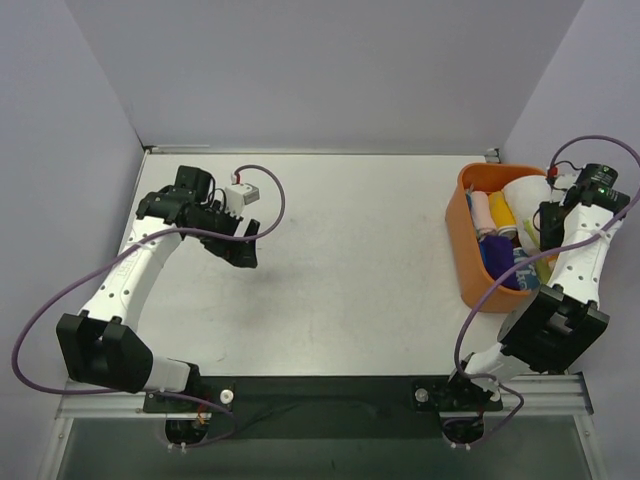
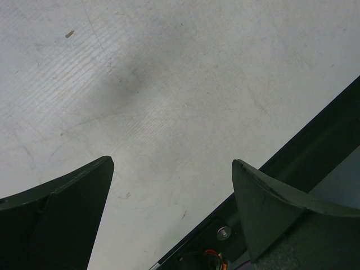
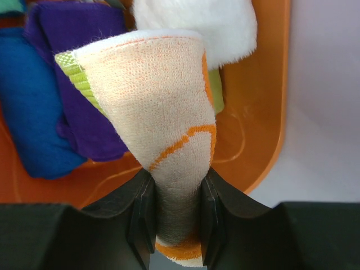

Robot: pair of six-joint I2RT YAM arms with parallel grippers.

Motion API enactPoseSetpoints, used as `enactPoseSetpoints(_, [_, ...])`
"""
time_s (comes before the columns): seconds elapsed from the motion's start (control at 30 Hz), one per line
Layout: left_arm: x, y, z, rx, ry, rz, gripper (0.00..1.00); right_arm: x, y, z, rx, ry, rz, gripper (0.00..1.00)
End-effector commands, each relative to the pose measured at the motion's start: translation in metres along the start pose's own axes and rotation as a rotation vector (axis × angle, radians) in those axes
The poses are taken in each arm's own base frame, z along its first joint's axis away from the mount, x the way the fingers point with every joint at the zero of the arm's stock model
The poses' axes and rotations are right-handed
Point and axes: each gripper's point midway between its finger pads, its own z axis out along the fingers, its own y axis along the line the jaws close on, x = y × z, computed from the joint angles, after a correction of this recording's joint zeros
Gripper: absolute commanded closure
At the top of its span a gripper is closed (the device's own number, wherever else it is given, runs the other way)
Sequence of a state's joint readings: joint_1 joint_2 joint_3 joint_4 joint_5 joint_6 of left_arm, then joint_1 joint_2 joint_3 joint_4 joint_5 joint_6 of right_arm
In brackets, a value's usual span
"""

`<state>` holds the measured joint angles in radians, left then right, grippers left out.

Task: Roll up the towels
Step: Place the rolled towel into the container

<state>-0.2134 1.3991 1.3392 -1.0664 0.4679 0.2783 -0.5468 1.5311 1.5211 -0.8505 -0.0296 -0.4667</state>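
Observer: Grip was the weak point at this moment. Your right tool was closed on the cream towel with orange marks. It pinched only a narrow, bunched part near one end, and the rest of the cloth spread out beyond the tips, over the orange bin.

Checker: I agree. If you had pulled away fast, the soft cloth could have slipped from the jaws and dropped back among the others.

Observer: The neighbours were close, too. The purple towel, the blue towel and the white towel lay in the bin just behind it. A green strip touched the cream cloth. I could not tell whether it belonged to this towel or to another one. If it was another one, you risked dragging both out together.

Checker: The loose end could also have caught on the bin wall and shifted the bin, which stood at the right edge of the counter.

Observer: Your left tool was wide open and held nothing. It was above bare counter on the left, well apart from the bin, so it could not have helped you if the towel fell.

Checker: A towel carried by one bunched end would probably have landed crumpled. You would have needed to flatten it before rolling.
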Motion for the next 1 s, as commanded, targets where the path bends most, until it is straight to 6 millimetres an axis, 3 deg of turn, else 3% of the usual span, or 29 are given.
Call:
enactPoseSetpoints(0.0, [-0.007, -0.002, -0.008, -0.016, -0.042, 0.044, 0.03, 0.031, -0.012, -0.003, 0.007, 0.089, -0.017, 1.00])
enactPoseSetpoints(0.33, [-0.006, -0.007, -0.001, 0.014, -0.047, 0.042, 0.03, 0.063, -0.031, 0.004, 0.028, 0.171, 0.028, 1.00])
enactPoseSetpoints(0.63, [-0.006, -0.007, -0.003, 0.007, -0.057, 0.052, 0.03, 0.064, -0.053, 0.021, 0.068, 0.223, 0.054, 1.00])
enactPoseSetpoints(0.97, [-0.005, -0.006, 0.003, 0.015, -0.061, 0.049, 0.03, 0.060, -0.058, 0.055, 0.065, 0.258, 0.074, 1.00])
